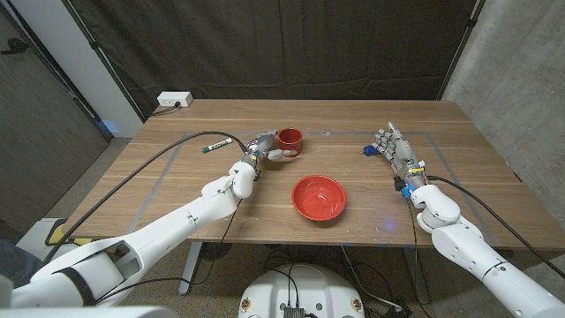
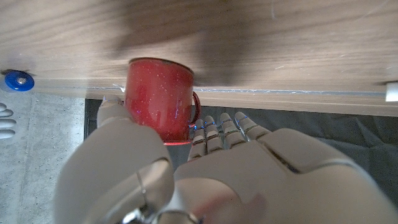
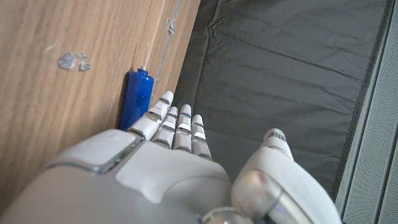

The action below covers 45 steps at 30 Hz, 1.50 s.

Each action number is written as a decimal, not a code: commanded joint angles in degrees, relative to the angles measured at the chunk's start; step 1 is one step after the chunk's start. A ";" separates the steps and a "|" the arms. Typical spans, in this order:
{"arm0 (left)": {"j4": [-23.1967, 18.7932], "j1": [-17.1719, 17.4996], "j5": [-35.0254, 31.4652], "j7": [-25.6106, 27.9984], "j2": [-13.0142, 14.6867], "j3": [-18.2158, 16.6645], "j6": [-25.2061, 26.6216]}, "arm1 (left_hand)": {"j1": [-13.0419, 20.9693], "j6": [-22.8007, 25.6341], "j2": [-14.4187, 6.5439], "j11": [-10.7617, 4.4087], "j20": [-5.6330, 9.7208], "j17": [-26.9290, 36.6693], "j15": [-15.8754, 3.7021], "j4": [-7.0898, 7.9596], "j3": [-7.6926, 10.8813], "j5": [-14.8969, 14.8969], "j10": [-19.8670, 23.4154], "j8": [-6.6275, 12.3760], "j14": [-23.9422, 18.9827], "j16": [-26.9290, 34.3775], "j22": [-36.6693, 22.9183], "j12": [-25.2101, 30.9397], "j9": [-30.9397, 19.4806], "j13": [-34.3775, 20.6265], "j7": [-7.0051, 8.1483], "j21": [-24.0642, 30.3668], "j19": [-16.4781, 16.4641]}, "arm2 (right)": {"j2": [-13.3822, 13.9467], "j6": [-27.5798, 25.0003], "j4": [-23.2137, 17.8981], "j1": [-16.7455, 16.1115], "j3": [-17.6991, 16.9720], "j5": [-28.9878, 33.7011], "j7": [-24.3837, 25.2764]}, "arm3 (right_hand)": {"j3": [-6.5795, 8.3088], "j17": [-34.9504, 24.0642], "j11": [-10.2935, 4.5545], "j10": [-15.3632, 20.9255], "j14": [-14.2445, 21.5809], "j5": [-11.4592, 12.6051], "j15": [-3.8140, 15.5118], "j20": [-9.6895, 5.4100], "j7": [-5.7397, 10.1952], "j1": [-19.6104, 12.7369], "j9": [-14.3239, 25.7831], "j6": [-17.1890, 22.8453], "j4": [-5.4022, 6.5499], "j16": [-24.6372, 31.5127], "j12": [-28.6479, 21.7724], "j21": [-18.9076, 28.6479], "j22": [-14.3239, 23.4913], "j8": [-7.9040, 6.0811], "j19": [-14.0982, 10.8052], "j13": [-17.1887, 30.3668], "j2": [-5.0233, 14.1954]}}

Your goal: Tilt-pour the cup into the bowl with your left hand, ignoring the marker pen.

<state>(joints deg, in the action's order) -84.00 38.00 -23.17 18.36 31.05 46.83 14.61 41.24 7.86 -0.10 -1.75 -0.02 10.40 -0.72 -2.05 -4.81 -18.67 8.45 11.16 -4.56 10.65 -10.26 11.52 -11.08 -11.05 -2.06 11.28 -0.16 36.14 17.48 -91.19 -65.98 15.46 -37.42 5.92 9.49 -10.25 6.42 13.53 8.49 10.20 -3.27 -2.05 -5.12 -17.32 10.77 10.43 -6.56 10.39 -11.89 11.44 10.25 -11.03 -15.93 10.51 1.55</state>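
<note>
The step in hand looks like the grasp: the left robot hand [image 1: 261, 152] has its fingers spread around the red cup [image 1: 290, 138], thumb on one side and fingers by the handle on the other, though a firm grip cannot be confirmed. The cup stands upright on the bench [image 1: 221, 199], at the fingertips. The red bowl [image 1: 319, 197] sits near that hand, toward the robot. Next, I judge, the fingers must close, lift, carry to the bowl and tilt (leaving the marker pen [image 1: 215, 143] alone). The right robot hand [image 1: 395, 152] waits spread, holding nothing.
</note>
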 commanded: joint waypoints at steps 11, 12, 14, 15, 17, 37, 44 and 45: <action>6.59 -2.86 1.56 2.26 -3.83 1.87 -4.00 | 1.22 3.62 -0.69 -0.76 2.06 0.08 -1.07 -0.14 -0.42 0.01 3.10 1.31 -2.66 0.86 -0.20 1.01 -0.09 -0.31 0.48 1.22 -3.04 | 1.54 -0.76 -1.92 -2.25 -1.52 -1.00 0.18 | -0.31 -0.15 -0.06 0.57 0.50 0.39 -0.09 0.23 0.21 -0.12 0.15 0.31 0.06 0.23 -0.45 0.06 0.23 -0.19 -0.43 0.23 0.59; 6.84 -2.98 1.62 2.30 -4.03 1.96 -4.08 | 1.43 3.74 -0.78 -0.68 2.30 0.07 -1.12 -0.21 -0.41 -0.01 3.49 1.31 -2.87 0.86 -0.21 1.11 -0.08 -0.31 0.54 1.57 -4.07 | 1.58 -0.84 -1.94 -2.28 -1.54 -1.03 0.17 | -0.32 -0.15 -0.11 0.55 0.52 0.39 -0.09 0.20 0.21 -0.11 0.15 0.32 0.05 0.23 -0.44 0.07 0.23 -0.19 -0.45 0.23 0.58; 7.24 -3.15 1.60 2.58 -4.38 2.12 -4.04 | 2.04 4.76 -1.08 -0.68 2.93 0.07 -1.39 -0.41 -0.41 -0.03 4.99 1.52 -4.92 1.32 -0.32 1.49 -0.08 -0.29 0.84 2.56 -7.12 | 1.62 -0.86 -1.86 -2.29 -1.53 -1.08 -0.01 | -0.33 -0.15 -0.17 0.57 0.56 0.39 -0.09 0.21 0.24 -0.10 0.15 0.33 0.05 0.24 -0.45 0.06 0.23 -0.19 -0.43 0.23 0.57; 7.35 -3.16 1.61 2.80 -4.53 2.15 -3.98 | 2.19 5.24 -1.11 -0.75 2.98 0.07 -1.42 -0.47 -0.42 -0.02 5.39 1.66 -5.22 1.35 -0.35 1.58 -0.08 -0.29 0.91 2.74 -7.68 | 1.64 -0.90 -1.81 -2.28 -1.52 -1.12 -0.10 | -0.34 -0.15 -0.15 0.59 0.58 0.38 -0.10 0.22 0.24 -0.09 0.15 0.33 0.06 0.25 -0.46 0.06 0.23 -0.20 -0.45 0.23 0.57; 7.53 -2.99 1.71 3.72 -4.93 2.02 -3.79 | 3.10 6.93 -1.44 -1.11 3.11 0.07 -1.98 -0.83 -0.27 -0.06 7.15 2.11 -7.22 1.71 -0.45 2.00 -0.07 -0.27 1.26 3.34 -9.67 | 1.62 -0.91 -1.72 -2.28 -1.51 -1.22 -0.22 | -0.35 -0.15 -0.13 0.59 0.62 0.38 -0.10 0.23 0.24 -0.09 0.15 0.33 0.06 0.27 -0.45 0.08 0.23 -0.20 -0.47 0.23 0.57; 6.92 -2.03 3.73 5.75 -4.41 0.89 -5.59 | 10.02 16.39 -5.40 -3.84 3.32 0.13 -3.70 -3.04 1.67 1.55 16.42 3.02 -16.07 1.16 -0.56 1.84 -0.02 -0.17 2.93 4.36 -15.96 | 1.48 -0.36 -1.73 -2.94 -1.73 -1.28 -0.29 | -0.41 -0.16 -0.06 0.66 0.64 0.38 -0.11 0.19 0.19 -0.06 0.15 0.32 0.06 0.25 -0.46 0.09 0.23 -0.19 -0.54 0.23 0.62; 6.60 -1.63 4.29 5.79 -4.05 0.31 -5.33 | 7.93 9.40 -4.81 -2.24 0.41 0.32 -1.80 -1.74 -0.03 2.27 9.43 -0.15 -8.79 -0.60 -0.54 -0.84 -0.19 -0.48 1.94 0.81 -8.56 | 1.50 -0.16 -2.33 -3.52 -1.85 -0.97 0.26 | -0.43 -0.17 -0.01 0.67 0.66 0.38 -0.13 0.22 0.23 -0.05 0.15 0.37 0.06 0.25 -0.45 0.08 0.23 -0.21 -0.54 0.23 0.63; 6.68 -1.59 4.45 5.83 -4.05 0.23 -5.48 | 7.82 9.10 -4.77 -2.32 0.34 0.32 -1.63 -1.68 -0.12 2.29 9.21 -0.21 -8.26 -0.68 -0.54 -0.83 -0.20 -0.49 1.82 0.72 -8.30 | 1.52 -0.15 -2.46 -3.62 -1.88 -0.91 0.35 | -0.43 -0.16 0.09 0.75 0.68 0.38 -0.13 0.18 0.22 -0.06 0.15 0.35 0.06 0.25 -0.48 0.08 0.23 -0.20 -0.55 0.23 0.64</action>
<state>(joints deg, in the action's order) -76.96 35.90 -19.75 24.07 26.53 47.82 9.56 49.57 17.83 -5.14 -4.18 0.51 10.55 -2.30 -3.93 -4.36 -16.44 18.60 11.17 -13.95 10.35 -10.65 10.82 -11.08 -11.34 -0.07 12.35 -9.47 37.74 16.87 -93.02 -68.91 13.75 -38.79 5.66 9.25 -10.25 6.42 13.53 8.49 10.19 -3.27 -2.05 -5.12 -17.32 10.77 10.43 -6.32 10.39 -11.89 11.44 10.25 -11.03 -15.93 10.51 1.55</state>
